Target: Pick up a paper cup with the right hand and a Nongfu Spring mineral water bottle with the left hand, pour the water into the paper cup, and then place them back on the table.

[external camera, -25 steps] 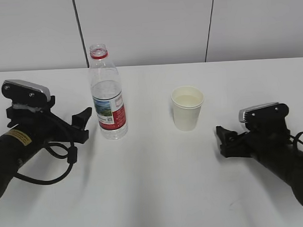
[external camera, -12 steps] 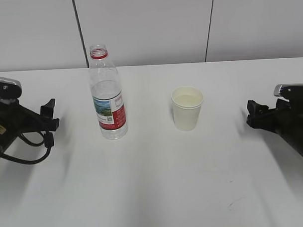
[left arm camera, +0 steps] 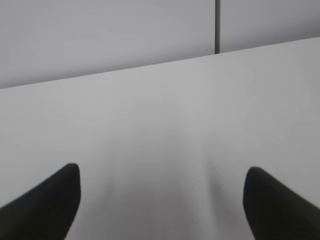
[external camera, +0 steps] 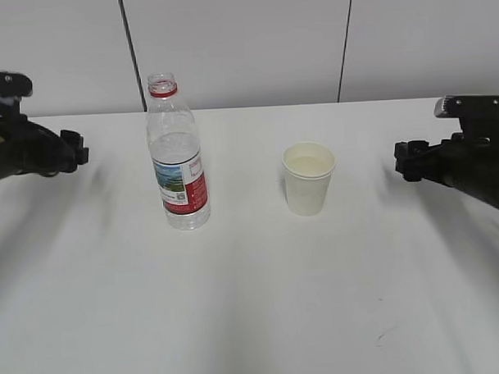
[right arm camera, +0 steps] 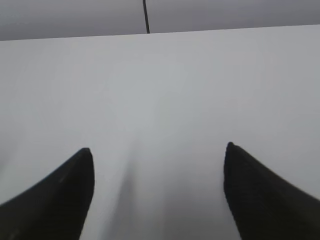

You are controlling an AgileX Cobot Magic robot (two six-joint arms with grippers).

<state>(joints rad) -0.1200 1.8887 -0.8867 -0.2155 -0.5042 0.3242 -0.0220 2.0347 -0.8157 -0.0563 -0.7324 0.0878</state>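
The clear water bottle [external camera: 177, 153] with a red neck ring and red-and-white label stands upright, uncapped, on the white table [external camera: 253, 302], left of centre. The white paper cup [external camera: 308, 178] stands upright to its right and holds pale liquid. My left gripper [external camera: 74, 149] is at the far left, raised off the table and well clear of the bottle. In the left wrist view it [left arm camera: 162, 172] is open and empty over bare table. My right gripper [external camera: 404, 160] is at the far right, clear of the cup. In the right wrist view it [right arm camera: 158, 150] is open and empty.
A pale panelled wall [external camera: 244, 39] with two dark vertical seams rises behind the table's back edge. A small dark scuff mark [external camera: 384, 336] lies on the table near the front right.
Both arms have drawn back from the bottle and cup, outward to the sides and upward. The bottle and cup have not moved.
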